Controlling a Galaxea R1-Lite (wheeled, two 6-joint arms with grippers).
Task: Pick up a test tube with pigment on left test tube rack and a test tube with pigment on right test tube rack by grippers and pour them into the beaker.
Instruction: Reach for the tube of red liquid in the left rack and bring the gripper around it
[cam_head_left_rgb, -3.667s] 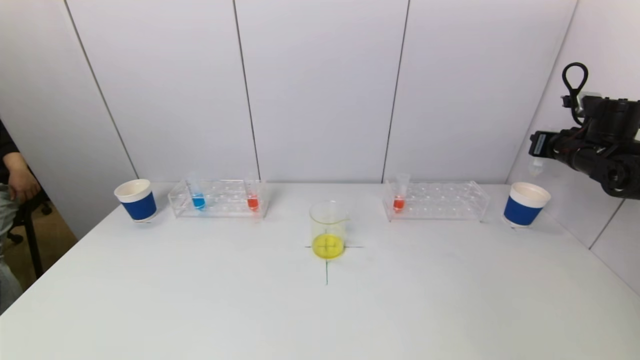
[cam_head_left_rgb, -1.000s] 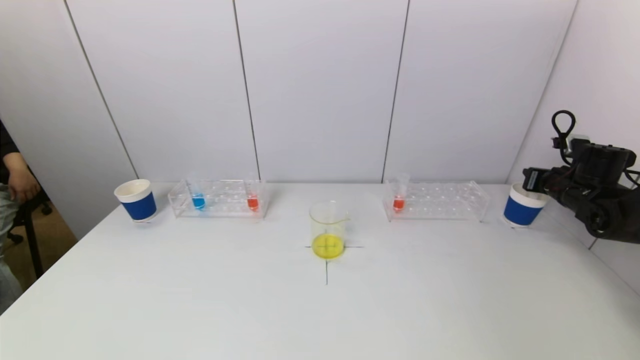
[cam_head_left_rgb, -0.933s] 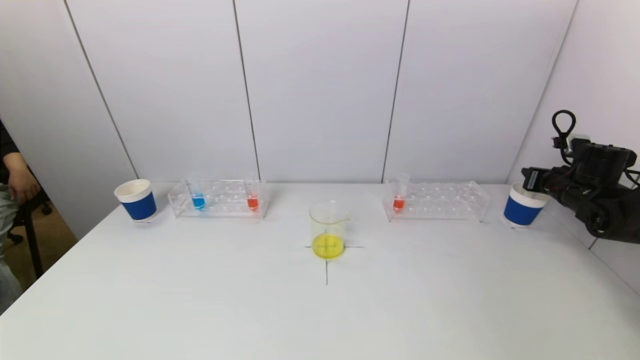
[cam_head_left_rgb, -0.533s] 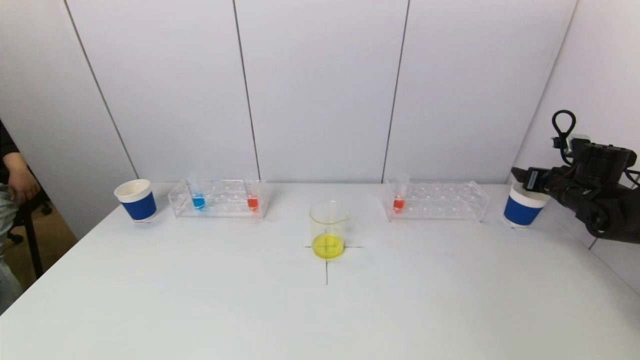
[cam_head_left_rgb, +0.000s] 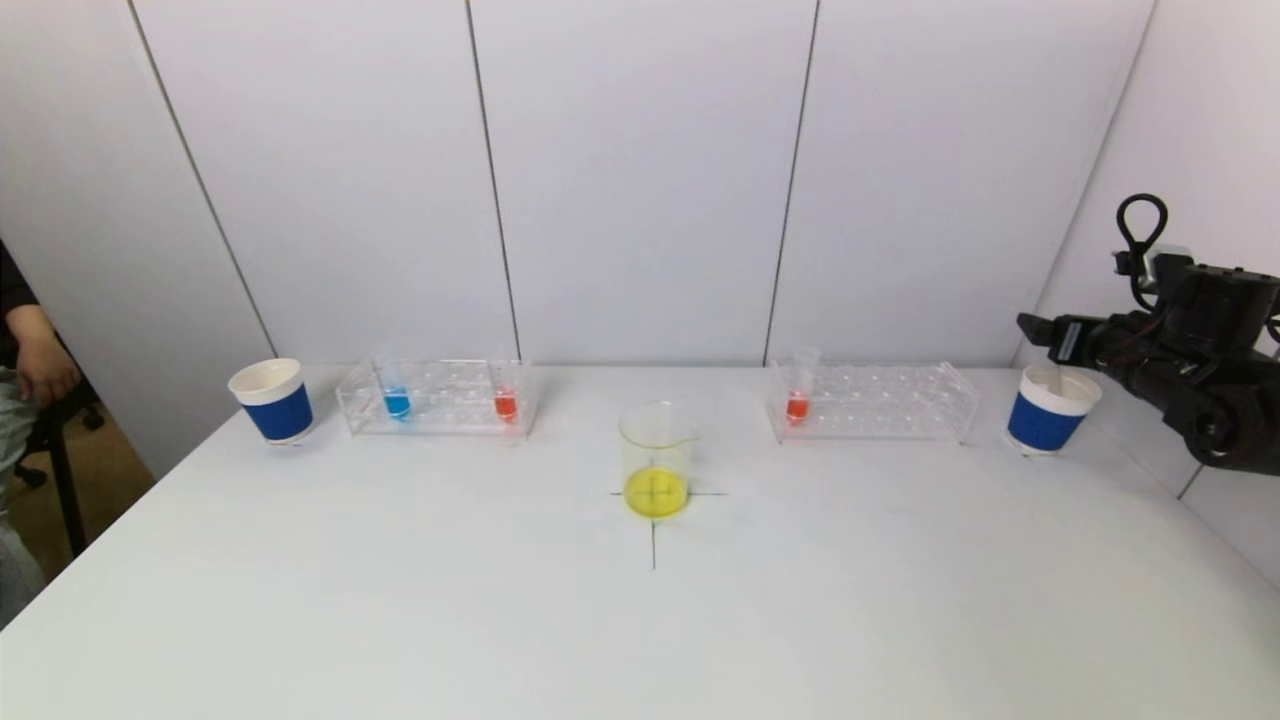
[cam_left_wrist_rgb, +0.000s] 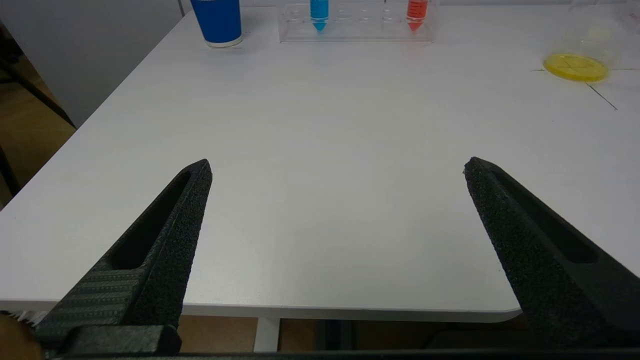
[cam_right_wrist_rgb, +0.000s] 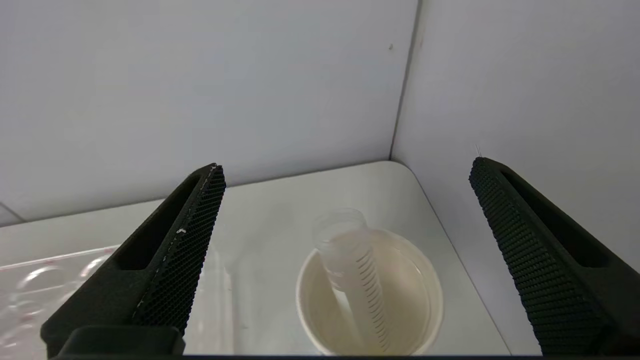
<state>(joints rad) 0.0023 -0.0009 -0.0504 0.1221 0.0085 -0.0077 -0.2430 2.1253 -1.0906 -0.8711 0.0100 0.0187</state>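
Head view: a white tabletop (cam_head_left_rgb: 640, 620) is seen running back to a panelled wall. Along its far edge two clear racks are set. The left test tube rack (cam_head_left_rgb: 437, 397) stands toward the far left corner and carries a blue-pigment tube (cam_head_left_rgb: 396, 392) at its outer end and a red-pigment tube (cam_head_left_rgb: 505, 393) at its inner end, both upright. The right test tube rack (cam_head_left_rgb: 872, 401) stands toward the far right corner, and one red tube (cam_head_left_rgb: 799, 388) is held upright at its inner end. A blue-banded paper cup (cam_head_left_rgb: 273, 400) is placed just beyond the left rack's outer end, and a second paper cup (cam_head_left_rgb: 1050, 408) sits beside the right rack at the far right corner. The beaker (cam_head_left_rgb: 657, 459) is found midway between the racks, nearer the front, on a drawn cross mark, with yellow liquid (a shallow layer) in its bottom.

The right pincer (cam_head_left_rgb: 1040, 331) is held above the far right cup, and its jaws are shown spread wide in the right wrist view, with nothing between them. Below them an emptied test tube (cam_right_wrist_rgb: 355, 270) is seen leaning inside the cup (cam_right_wrist_rgb: 420, 280), its mouth above the rim.

The left pincer (cam_left_wrist_rgb: 337, 167) is outside the head view; in the left wrist view it is seen hanging by the tabletop's front left corner, its jaws spread wide and empty, well apart from the racks.
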